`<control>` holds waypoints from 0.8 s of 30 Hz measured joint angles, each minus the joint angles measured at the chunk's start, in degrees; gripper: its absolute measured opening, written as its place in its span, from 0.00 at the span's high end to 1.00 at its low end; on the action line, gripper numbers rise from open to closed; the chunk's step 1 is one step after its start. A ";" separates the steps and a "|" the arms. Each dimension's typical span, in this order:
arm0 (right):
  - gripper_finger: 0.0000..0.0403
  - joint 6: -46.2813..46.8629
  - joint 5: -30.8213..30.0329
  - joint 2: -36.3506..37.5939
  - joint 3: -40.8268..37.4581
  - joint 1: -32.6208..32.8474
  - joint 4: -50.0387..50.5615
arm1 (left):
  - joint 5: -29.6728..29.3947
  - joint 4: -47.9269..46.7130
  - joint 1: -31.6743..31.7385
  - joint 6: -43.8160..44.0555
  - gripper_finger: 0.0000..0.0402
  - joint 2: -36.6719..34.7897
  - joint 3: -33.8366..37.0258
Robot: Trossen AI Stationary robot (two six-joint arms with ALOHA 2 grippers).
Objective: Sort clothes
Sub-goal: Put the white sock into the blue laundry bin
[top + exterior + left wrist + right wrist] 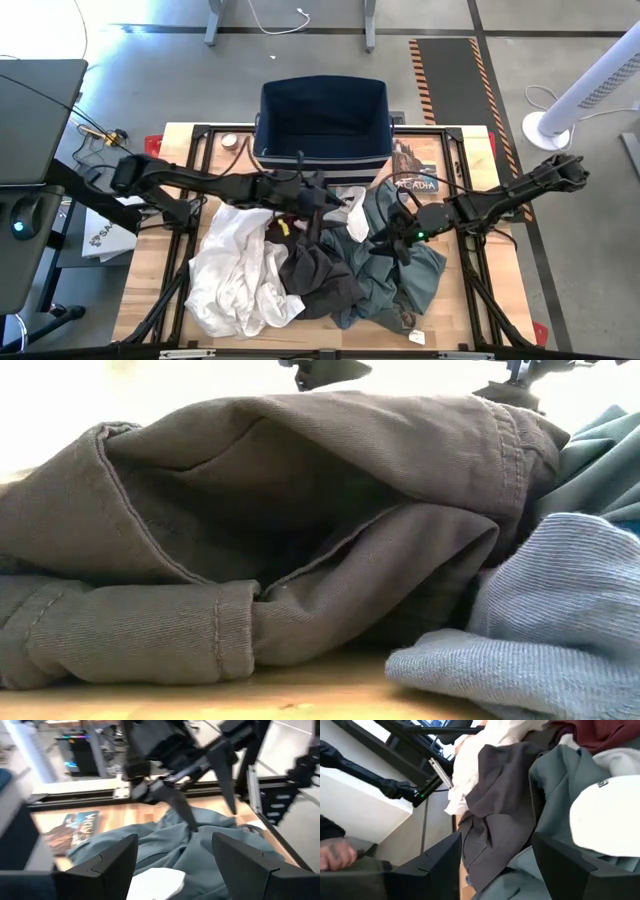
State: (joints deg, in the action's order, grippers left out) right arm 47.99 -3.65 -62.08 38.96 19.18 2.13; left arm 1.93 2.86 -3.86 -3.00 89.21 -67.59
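- Trousers point(270, 540), grey-brown, fill the low view, heaped mid-table between white cloth point(235, 270) and grey-green shirt point(405, 265).
- Left gripper point(318, 203) and right gripper point(392, 240) hover released, empty, over the pile.
- Picking seems in hand; next comes lowering onto one garment.

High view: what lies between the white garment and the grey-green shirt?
The dark grey-brown trousers lie between the white garment and the grey-green shirt, touching both; the high view shows it.

In the high view, the bin point(323, 120) sits at upper centre. Below it lies the clothes pile: white garment point(235, 275) left, trousers point(315, 275) centre, shirt point(405, 270) right.
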 joint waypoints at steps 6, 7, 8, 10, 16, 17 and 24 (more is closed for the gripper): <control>0.40 0.57 -0.49 0.00 0.00 -0.02 0.01 | 2.02 -0.41 2.37 -0.15 0.37 0.93 -0.66; 0.40 0.45 -0.49 0.00 0.00 -0.04 -0.02 | 1.26 -0.11 2.95 -0.15 0.37 0.87 -0.66; 0.40 0.44 -0.48 0.00 0.00 -0.04 -0.02 | 0.50 0.23 3.51 -0.20 0.37 0.85 -0.66; 0.40 0.44 -0.48 0.00 0.00 -0.04 0.00 | -0.06 0.47 4.43 -0.24 0.37 0.83 -0.68; 0.40 0.42 -0.48 0.00 0.00 -0.04 0.14 | -0.04 0.24 3.90 -0.26 0.37 1.87 -0.68; 0.40 0.42 -0.48 0.00 0.00 -0.04 0.34 | -0.04 0.19 3.59 -0.30 0.37 2.13 -0.68; 0.40 2.34 -0.51 0.00 0.00 -0.04 0.83 | -1.00 1.86 0.56 -0.67 0.37 5.24 -0.66</control>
State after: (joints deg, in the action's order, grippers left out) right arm 50.33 -4.16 -62.08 38.96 19.14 2.96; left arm 0.93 4.72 -3.30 -3.68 94.45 -68.25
